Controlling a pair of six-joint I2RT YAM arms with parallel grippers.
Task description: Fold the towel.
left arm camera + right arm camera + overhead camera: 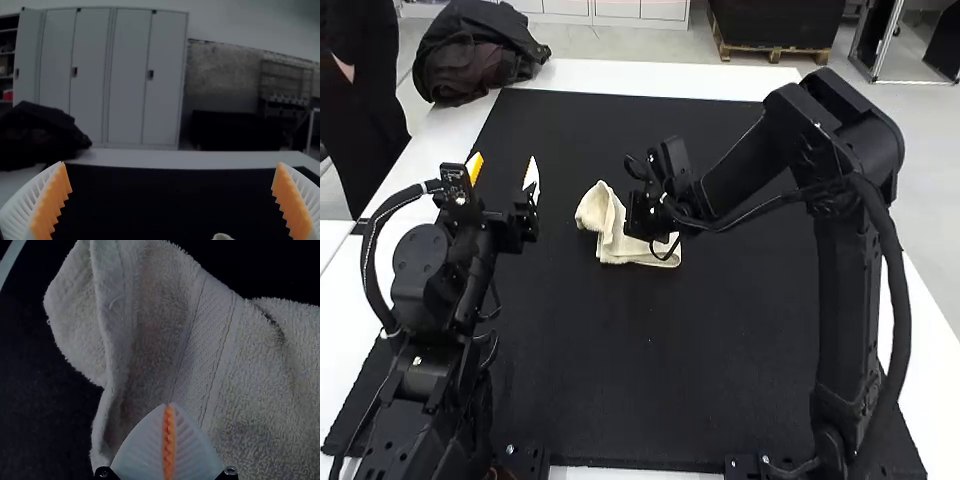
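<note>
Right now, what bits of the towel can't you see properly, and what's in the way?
- Right wrist view: any cloth pinched by the right tool; its shut tips cover that spot.
- Right wrist view: the rest of the towel, cut off by the edge.
- High view: part of the towel's middle, behind the right tool.
- Left wrist view: whether a pale bit is towel; the edge cuts it off.

Cream towel (612,243) — woven band (206,340) — black mat (650,370).
</note>
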